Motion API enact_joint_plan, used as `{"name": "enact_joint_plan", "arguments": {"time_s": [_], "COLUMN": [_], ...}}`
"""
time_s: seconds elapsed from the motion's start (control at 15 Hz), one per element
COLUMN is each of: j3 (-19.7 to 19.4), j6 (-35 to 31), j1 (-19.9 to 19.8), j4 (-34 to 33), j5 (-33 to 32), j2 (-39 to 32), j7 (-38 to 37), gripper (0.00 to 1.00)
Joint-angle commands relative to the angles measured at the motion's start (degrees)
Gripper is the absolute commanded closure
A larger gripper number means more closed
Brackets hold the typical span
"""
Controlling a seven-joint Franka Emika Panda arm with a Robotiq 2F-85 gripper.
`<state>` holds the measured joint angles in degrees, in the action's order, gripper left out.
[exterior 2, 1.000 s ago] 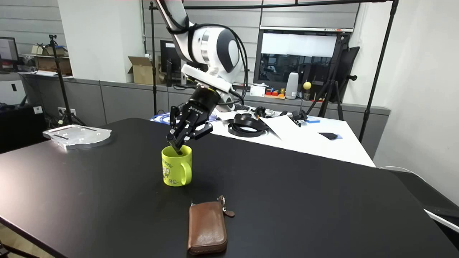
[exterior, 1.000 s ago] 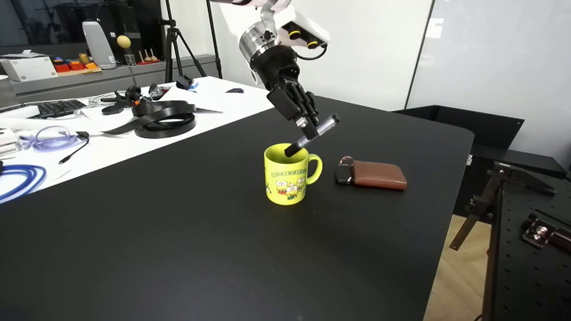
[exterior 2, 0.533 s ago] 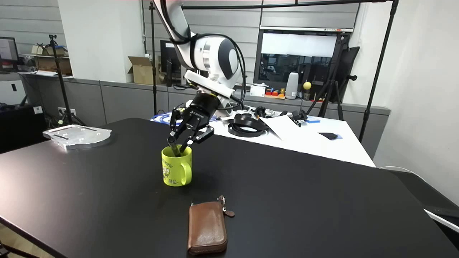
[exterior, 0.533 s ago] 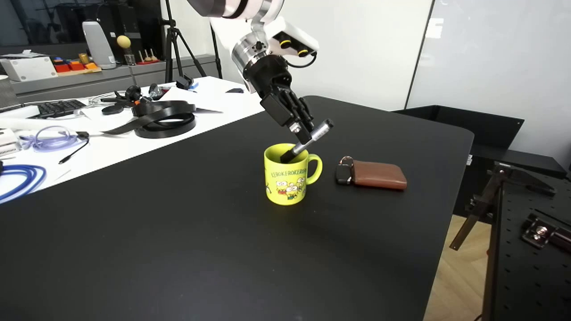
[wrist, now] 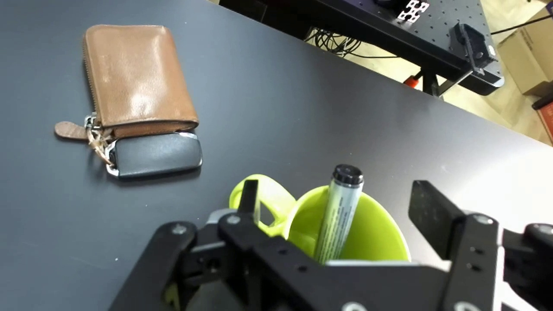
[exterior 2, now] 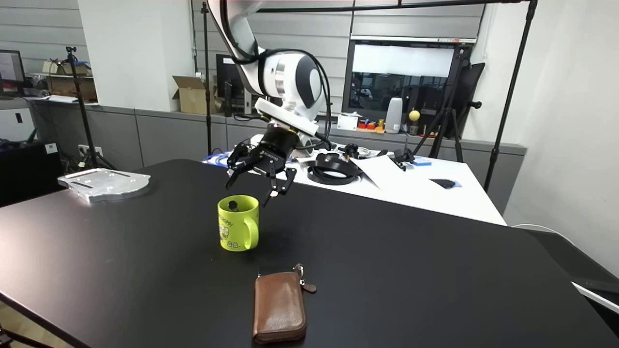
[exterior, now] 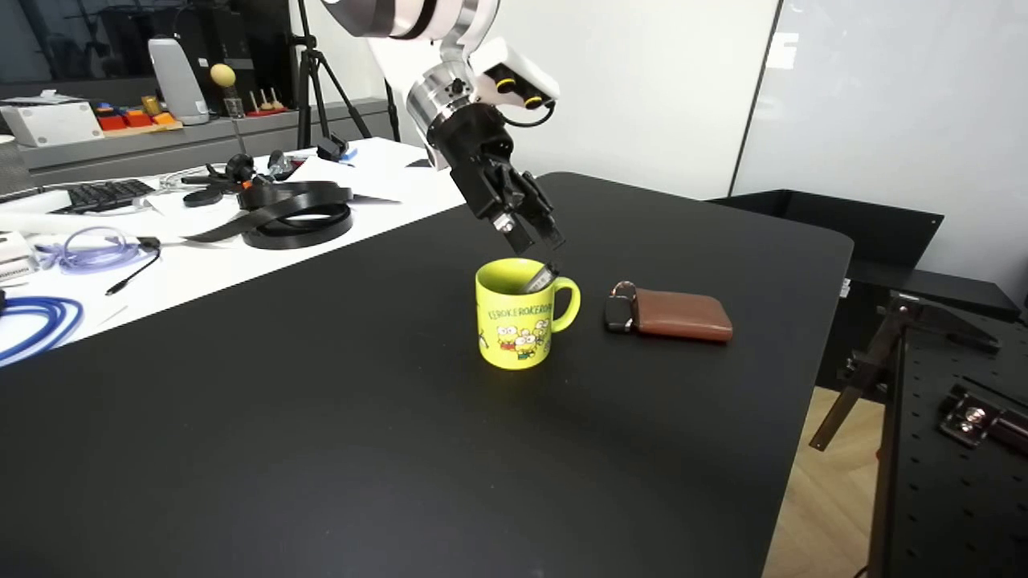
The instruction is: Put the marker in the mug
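my gripper (exterior: 538, 243), in an exterior view, hangs above the yellow-green mug (exterior: 516, 321), with a gap between it and the rim. the gripper is released: its two fingers (wrist: 434, 218) are spread well apart, and in the wrist view the marker (wrist: 339, 218) appears between them, clear of both. the marker is inside the mug, tilted, its lower end hidden and its black upper end just above the rim, leaning, in an exterior view, toward the side of the handle (exterior: 575, 301); whether it touches the rim i cannot tell. the mug stands upright on the black surface (exterior 2: 411, 270), with lettering and small printed figures on its side. my white arm (exterior 2: 290, 77) slants down to the gripper in both exterior views.

a brown wallet (wrist: 138, 77) lies flat on the same surface, near the mug and apart from it; a dark key fob (wrist: 157, 155) lies just beside the wallet's end. a flat silvery plate (exterior 2: 104, 181) lies near an edge of the surface, well apart from the mug. behind, a white worktop (exterior 2: 469, 198) bears a coil of black band (exterior 2: 338, 164), and a blue cable (exterior: 48, 303) lies looped there too. a cardboard box (exterior 2: 191, 96) with raised flaps stands in the background.
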<state>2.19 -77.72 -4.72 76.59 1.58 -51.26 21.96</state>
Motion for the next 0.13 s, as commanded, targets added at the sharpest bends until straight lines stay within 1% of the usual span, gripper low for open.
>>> {"name": "enact_joint_plan", "arguments": {"time_s": [0.0,0.07], "j3": [-0.1,-0.1], "j6": [-1.1,-2.5], "j1": [2.5,3.4], "j4": [1.2,3.0], "j5": [-6.5,-8.6], "j2": [2.4,3.7], "j7": [0.5,-0.4], "gripper": [0.00,0.00]}}
